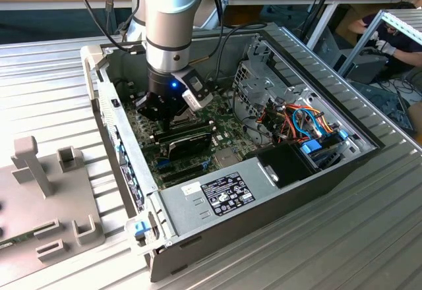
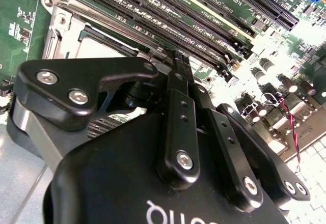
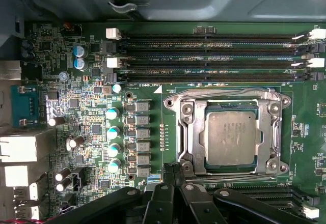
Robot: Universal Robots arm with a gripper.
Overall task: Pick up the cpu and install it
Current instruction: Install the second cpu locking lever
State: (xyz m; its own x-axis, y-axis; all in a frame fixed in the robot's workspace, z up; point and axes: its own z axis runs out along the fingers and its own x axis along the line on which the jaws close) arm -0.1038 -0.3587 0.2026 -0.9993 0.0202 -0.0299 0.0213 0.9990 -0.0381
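The cpu (image 3: 232,137), a small square chip with a dull silvery top, lies flat inside the socket on the green motherboard, ringed by the shiny metal socket frame (image 3: 186,132). My gripper (image 3: 170,175) hovers just beside the frame's edge, its black fingers closed together with nothing between them. In the second wrist view the gripper (image 2: 178,63) points at the board beside the frame (image 2: 56,28), and a pale strip of the cpu (image 2: 102,48) shows past the finger linkage. In the exterior view the gripper (image 1: 166,115) reaches down into the open computer case (image 1: 264,198).
Long black memory slots (image 3: 204,56) run alongside the socket. Capacitors (image 3: 113,132) and rear ports (image 3: 23,147) lie to its other side. A power supply (image 1: 217,194), drive cage (image 1: 264,82) and coloured cables (image 1: 303,122) fill the case's right. A grey fixture (image 1: 46,198) stands left. A person (image 1: 395,36) sits far right.
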